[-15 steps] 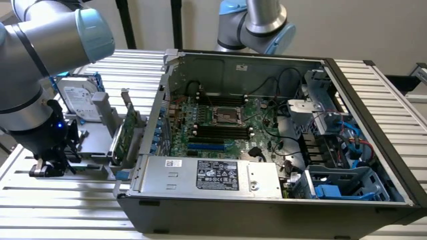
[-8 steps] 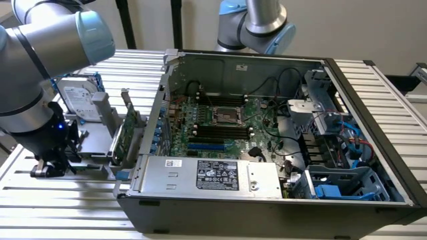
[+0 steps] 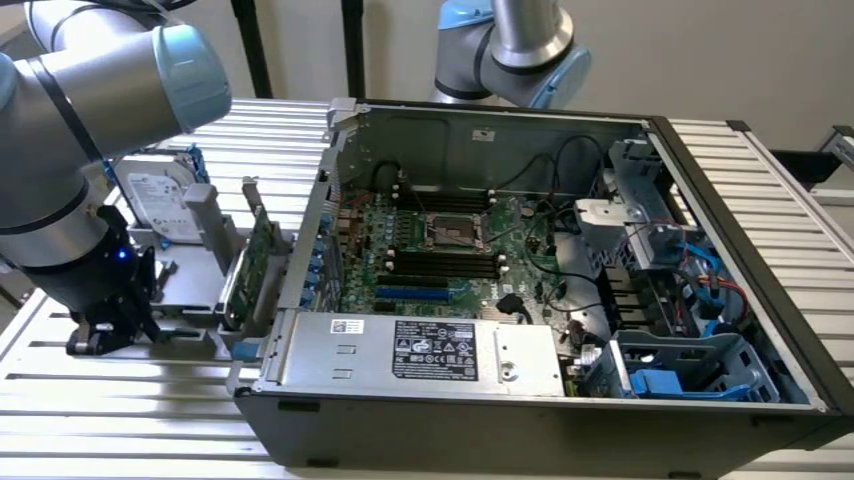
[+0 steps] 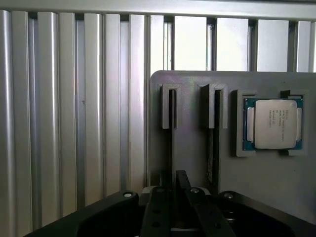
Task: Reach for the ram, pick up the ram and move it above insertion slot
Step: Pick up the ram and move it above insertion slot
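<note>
Low at the grey holder (image 4: 192,148) near the table's (image 3: 134,420) edge, the claw (image 4: 178,190), its grip impossible to tell, lines up with the ram (image 4: 172,143) standing edge-on in a slot, where an off-centre squeeze could tilt and jam it.

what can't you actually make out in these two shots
- Exterior view: the gripper and arm cover part of the grey holder, so whether the ram sits beneath is hidden.
- Wrist view: the holder's two slots show only thin dark lines; which one is the ram cannot be told.
- Wrist view: print on the processor is too small to read.
- Exterior view: the hard drive label is too small to read.
</note>
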Controlling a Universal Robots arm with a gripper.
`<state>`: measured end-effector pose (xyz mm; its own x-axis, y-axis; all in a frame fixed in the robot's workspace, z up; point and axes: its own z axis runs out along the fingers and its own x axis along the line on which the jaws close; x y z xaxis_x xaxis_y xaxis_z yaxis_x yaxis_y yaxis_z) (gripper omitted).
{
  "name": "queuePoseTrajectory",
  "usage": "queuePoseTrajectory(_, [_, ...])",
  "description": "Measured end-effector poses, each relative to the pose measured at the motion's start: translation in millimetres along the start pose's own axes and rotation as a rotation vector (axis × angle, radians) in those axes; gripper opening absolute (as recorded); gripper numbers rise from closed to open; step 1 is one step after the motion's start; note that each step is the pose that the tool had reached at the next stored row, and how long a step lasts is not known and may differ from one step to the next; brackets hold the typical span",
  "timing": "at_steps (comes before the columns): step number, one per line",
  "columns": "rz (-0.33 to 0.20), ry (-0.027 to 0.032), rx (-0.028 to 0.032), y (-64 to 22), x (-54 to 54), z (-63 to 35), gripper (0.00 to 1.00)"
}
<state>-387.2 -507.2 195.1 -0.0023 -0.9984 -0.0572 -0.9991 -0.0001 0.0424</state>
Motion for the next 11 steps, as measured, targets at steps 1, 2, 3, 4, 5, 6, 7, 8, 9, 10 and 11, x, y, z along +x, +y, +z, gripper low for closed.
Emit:
queuePoseTrajectory(1, [0.0,-0.0001,0.0,0.0,0.0,0.0,0.16])
queuePoseTrajectory(2, [0.0,-0.0001,0.0001,0.0,0.0,0.0,0.16])
queuePoseTrajectory(3, [0.0,-0.0001,0.0,0.0,0.0,0.0,0.16])
queuePoseTrajectory(4, [0.0,-0.0002,0.0001,0.0,0.0,0.0,0.14])
queuePoseTrajectory(5, [0.0,-0.0002,0.0001,0.0,0.0,0.0,0.14])
queuePoseTrajectory(6, [0.002,-0.0002,0.0002,0.0,0.0,0.0,0.14])
queuePoseTrajectory(7, [0.005,-0.0004,0.0004,0.0,0.0,0.1,0.14])
queuePoseTrajectory(8, [0.012,-0.0007,0.0007,0.0,-0.1,0.1,0.14])
queuePoseTrajectory(9, [0.02,-0.0011,0.0011,0.0,0.0,0.1,0.14])
queuePoseTrajectory(10, [0.027,-0.0013,0.0016,0.0,0.0,0.1,0.14])
queuePoseTrajectory(11, [0.032,-0.0015,0.0019,0.0,0.0,0.1,0.14])
